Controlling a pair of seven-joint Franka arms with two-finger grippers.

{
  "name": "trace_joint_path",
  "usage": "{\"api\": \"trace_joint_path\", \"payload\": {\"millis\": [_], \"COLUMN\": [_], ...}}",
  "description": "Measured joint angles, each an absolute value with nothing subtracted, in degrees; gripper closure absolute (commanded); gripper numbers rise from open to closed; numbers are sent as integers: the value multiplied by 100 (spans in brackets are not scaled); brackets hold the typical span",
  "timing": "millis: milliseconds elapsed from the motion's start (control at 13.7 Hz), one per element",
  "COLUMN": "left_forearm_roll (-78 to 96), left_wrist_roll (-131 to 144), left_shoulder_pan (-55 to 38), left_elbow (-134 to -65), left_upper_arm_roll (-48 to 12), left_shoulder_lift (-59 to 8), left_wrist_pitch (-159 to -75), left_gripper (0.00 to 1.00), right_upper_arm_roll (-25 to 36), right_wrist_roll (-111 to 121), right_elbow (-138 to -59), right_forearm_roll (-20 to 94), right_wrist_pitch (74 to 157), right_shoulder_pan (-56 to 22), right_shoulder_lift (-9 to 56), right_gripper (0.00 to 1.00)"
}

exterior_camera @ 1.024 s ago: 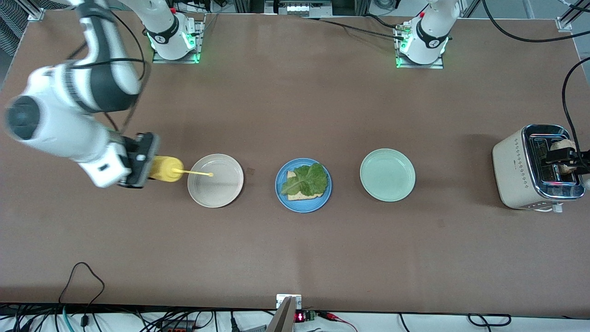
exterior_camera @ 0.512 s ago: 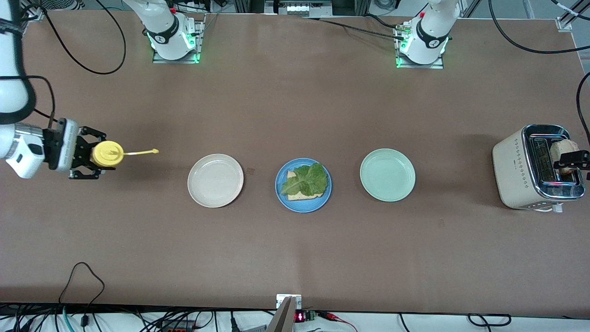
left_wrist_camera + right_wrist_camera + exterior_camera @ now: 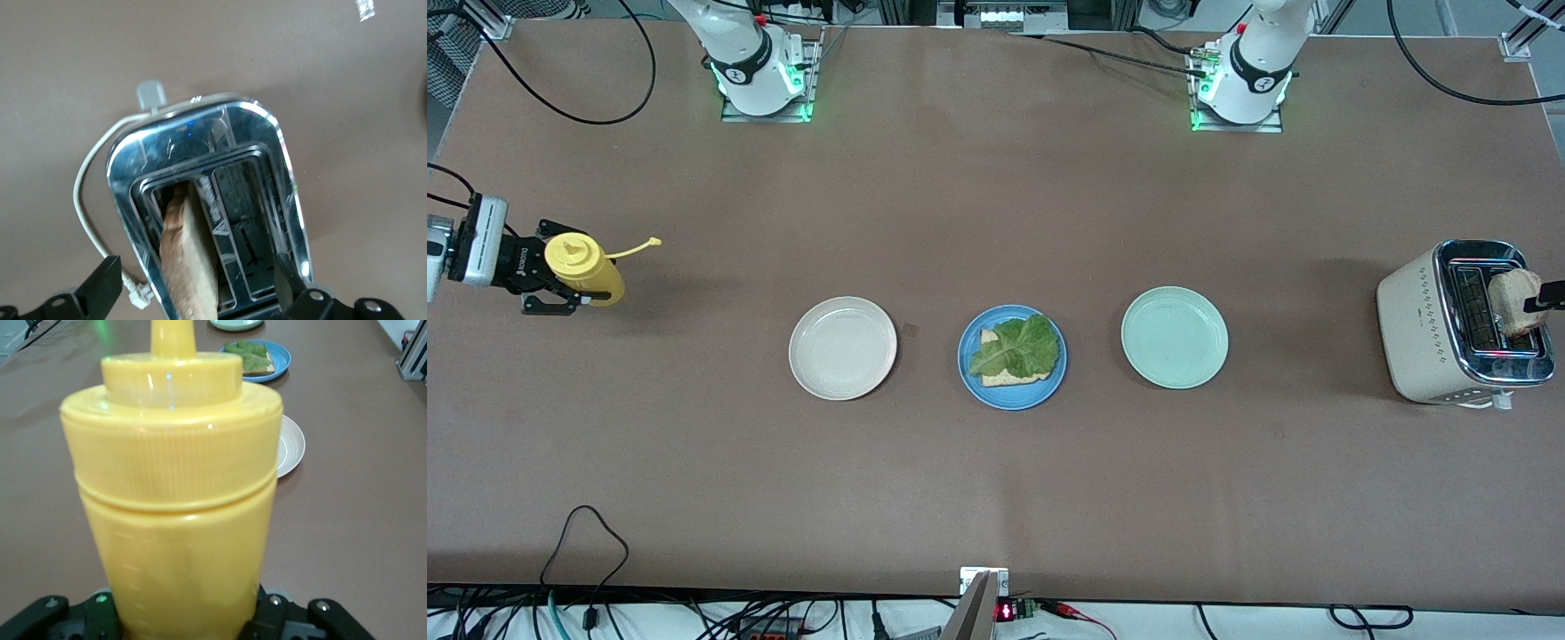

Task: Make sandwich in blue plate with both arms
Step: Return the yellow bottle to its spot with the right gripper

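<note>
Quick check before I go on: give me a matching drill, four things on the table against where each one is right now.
Things:
1. lettuce leaf
2. yellow squeeze bottle
3. bread slice
4. beige plate

Places:
A. standing in a slot of the toaster, between the open left gripper fingers
B. bare, on the table between the bottle and the blue plate
C. on the bread in the blue plate
D. clamped in the right gripper at the right arm's end of the table

Pairs: 1-C, 2-D, 3-A, 4-B
</note>
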State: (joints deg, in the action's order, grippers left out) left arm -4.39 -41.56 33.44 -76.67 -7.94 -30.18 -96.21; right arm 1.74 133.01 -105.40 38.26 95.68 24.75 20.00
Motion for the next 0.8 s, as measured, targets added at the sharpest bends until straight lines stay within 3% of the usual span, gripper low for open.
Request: {"api": "trace_joint_path", "payload": {"millis": [585,805], "left_forearm_roll": [-439,-439], "left_wrist_roll": [-4168,-4159], "left_shoulder_pan": [3493,3496], "left_elbow": [-7792,-7822], "left_upper_arm_roll": [-796,-796], "left_shoulder_lift": [-3310,-3350], "left_wrist_pitch": [-9598,-9597], "left_gripper": [30,61], "right_upper_arm_roll": [139,135], "right_wrist_roll": [14732,14804], "right_elbow": [-10555,-10454], "right_forearm_roll": [4658,4775], "right_wrist_pitch": [9538,9559], "right_shoulder_pan": [2888,3064], "right_shoulder_lift": [3212,3469], "right_gripper": [100,100]}}
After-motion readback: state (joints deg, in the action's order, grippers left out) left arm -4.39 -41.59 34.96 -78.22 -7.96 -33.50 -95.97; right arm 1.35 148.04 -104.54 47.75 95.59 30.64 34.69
